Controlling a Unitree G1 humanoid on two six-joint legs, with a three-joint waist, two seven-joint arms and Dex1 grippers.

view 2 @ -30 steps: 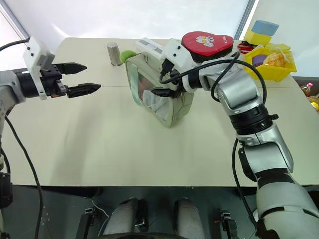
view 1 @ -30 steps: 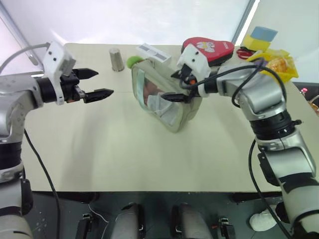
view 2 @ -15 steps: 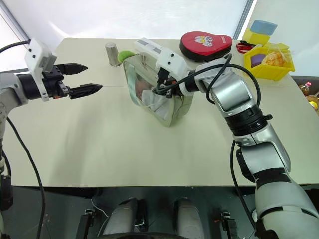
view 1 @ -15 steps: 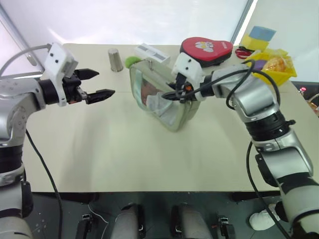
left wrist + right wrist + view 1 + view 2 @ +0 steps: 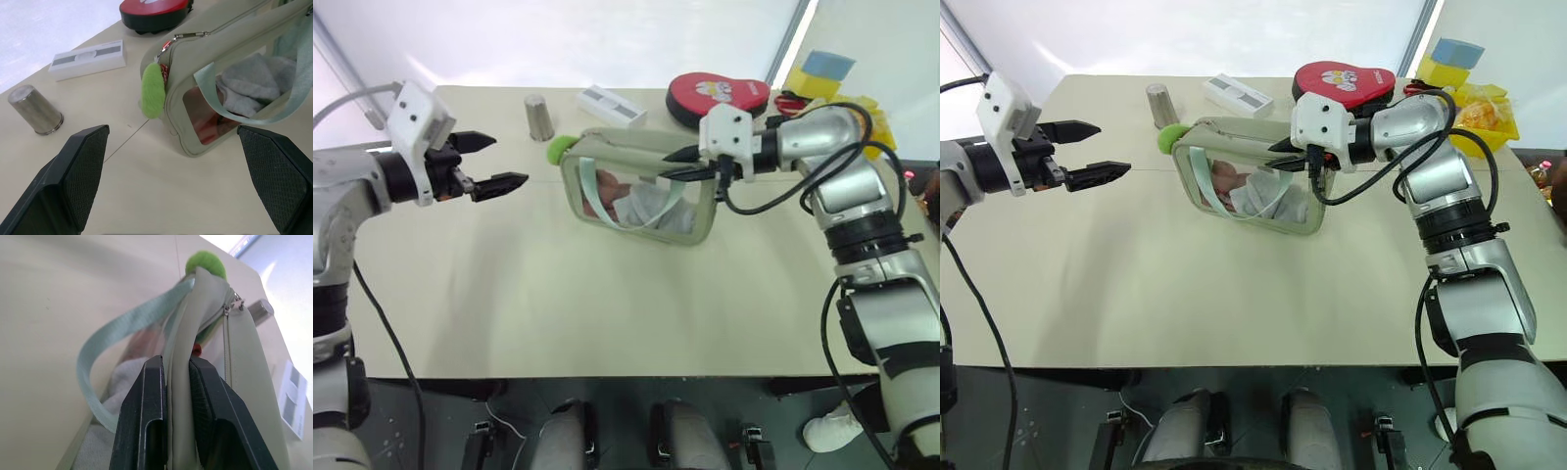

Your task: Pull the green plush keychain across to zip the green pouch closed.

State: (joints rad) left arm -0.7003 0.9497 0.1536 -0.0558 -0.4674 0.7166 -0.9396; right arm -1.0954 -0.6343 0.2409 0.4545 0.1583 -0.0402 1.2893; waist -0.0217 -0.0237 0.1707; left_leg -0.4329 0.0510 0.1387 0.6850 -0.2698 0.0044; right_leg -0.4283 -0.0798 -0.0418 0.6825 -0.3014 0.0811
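Two tools work here: the right tool (image 5: 688, 164) pinches the green pouch (image 5: 636, 191) by its top edge on the counter (image 5: 509, 284), while the left tool (image 5: 487, 164) hangs wide near the green plush keychain (image 5: 556, 149). A weak pinch could let the fabric slip once the zipper is pulled.

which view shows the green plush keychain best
The left wrist view: the green plush keychain hangs in full from the zipper pull at the end of the green pouch, its clip visible. The eye views show it as a small blob at the pouch's far-left end; the right wrist view shows its top past the pouch's edge.
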